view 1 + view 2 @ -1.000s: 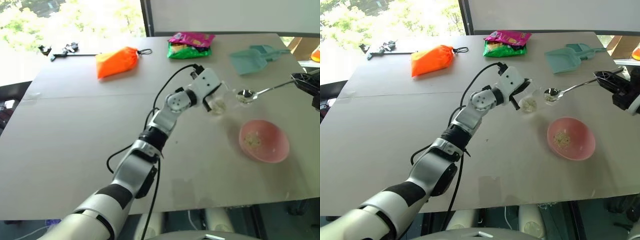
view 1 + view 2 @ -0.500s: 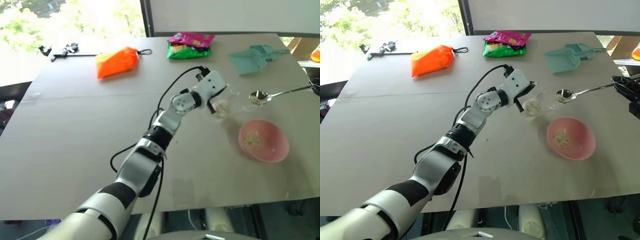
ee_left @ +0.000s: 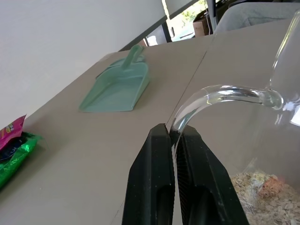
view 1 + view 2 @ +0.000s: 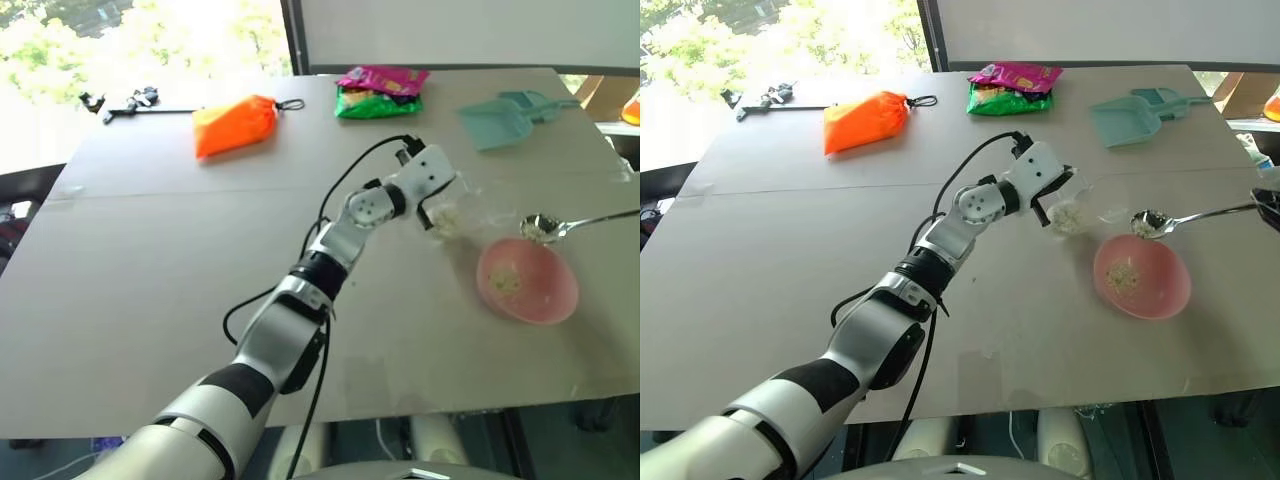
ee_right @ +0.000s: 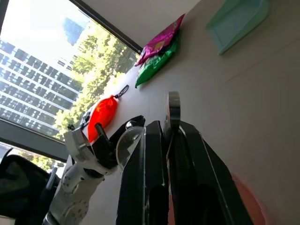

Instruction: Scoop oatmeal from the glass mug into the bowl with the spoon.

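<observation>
My left gripper (image 3: 171, 132) is shut on the clear handle of the glass mug (image 4: 450, 213), which stands tilted at mid table with pale oatmeal (image 3: 262, 190) inside. The pink bowl (image 4: 545, 300) lies just right of and nearer than the mug, with some flakes (image 4: 505, 282) in it. The silver spoon (image 4: 1151, 222) hangs level over the bowl's far rim and carries a small heap of oatmeal. Its long handle runs right to my right gripper (image 5: 166, 136), which is shut on the handle's end (image 5: 173, 108).
A teal plastic scoop (image 4: 505, 120) lies at the back right. A pink-and-green snack bag (image 4: 380, 90), an orange pouch (image 4: 235, 122) and a black tool (image 4: 125, 100) sit along the far edge. The table's near edge runs well below the bowl.
The loaded spoon has travelled right and nearer, from beside the mug to over the bowl's far rim. My right gripper drew back toward the right edge. The mug shifted slightly right.
</observation>
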### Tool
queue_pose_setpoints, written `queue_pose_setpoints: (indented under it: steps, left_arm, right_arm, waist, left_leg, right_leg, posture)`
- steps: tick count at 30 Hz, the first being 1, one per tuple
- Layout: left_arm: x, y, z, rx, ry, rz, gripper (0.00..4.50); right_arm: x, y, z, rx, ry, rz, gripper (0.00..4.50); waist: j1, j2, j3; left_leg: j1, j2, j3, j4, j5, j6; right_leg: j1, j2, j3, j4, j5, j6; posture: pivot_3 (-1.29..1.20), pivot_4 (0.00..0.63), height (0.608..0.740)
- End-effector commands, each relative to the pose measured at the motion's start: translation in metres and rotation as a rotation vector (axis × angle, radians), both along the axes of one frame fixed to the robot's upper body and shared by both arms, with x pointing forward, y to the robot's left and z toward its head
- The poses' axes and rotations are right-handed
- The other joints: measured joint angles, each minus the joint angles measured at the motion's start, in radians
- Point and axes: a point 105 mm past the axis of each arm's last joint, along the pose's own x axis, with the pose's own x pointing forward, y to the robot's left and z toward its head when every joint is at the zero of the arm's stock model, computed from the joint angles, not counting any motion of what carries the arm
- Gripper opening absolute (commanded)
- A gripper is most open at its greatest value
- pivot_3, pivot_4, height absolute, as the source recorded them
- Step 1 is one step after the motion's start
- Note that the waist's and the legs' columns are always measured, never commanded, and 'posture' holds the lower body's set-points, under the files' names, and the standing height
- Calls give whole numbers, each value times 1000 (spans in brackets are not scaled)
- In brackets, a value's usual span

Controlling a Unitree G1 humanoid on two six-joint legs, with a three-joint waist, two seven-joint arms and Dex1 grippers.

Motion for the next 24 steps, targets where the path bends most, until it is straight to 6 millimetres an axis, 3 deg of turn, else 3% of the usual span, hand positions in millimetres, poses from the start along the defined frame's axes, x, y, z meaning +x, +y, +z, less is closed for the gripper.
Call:
queue_pose_setpoints:
  steps: [1, 5, 11, 16, 20, 24]
  left_arm:
    - [-4, -6, 24, -35, -72, -31, 29]
    - [-3, -3, 27, -43, -77, -26, 29]
    - [-1, 3, 31, -55, -86, -15, 29]
    - [-1, 9, 33, -58, -92, -11, 29]
    - [0, 13, 35, -63, -98, 0, 29]
    - [1, 16, 36, -74, -98, 10, 29]
  right_arm:
    - [-6, 7, 13, -75, -48, -8, 0]
    - [-4, 14, 4, -203, -34, -9, 0]
    - [9, 39, -2, -605, -99, 21, 0]
    - [7, 58, 1, -895, -234, 112, 0]
    - [1, 59, 13, -1023, -353, 117, 0]
    - [-2, 53, 32, -873, -424, 53, 0]
  waist:
    - [-1, 0, 0]
    - [-1, 0, 0]
    - [-2, 0, 0]
    - [1, 0, 0]
    - [1, 0, 0]
    - [1, 0, 0]
  left_leg:
    - [0, 0, 0, 0, 0, 0]
    - [1, 0, 0, 0, 0, 1]
    - [1, 0, 0, 0, 1, 1]
    - [0, -1, -1, 1, 1, 0]
    - [1, -1, -1, 2, 1, 0]
    - [1, -1, -2, 3, 1, 0]
  right_leg:
    - [0, 0, 0, 0, 0, 0]
    - [0, 0, 0, 1, 0, 0]
    - [0, 1, 0, 1, 0, 0]
    - [0, 1, -1, 0, 0, 0]
    - [0, 0, -1, 1, 0, 1]
    - [1, 0, -2, 1, 0, 1]
  posture:
    - [0, 150, 740]
    - [0, 150, 740]
    - [0, 150, 740]
    - [0, 150, 740]
    - [0, 150, 740]
    - [0, 150, 740]
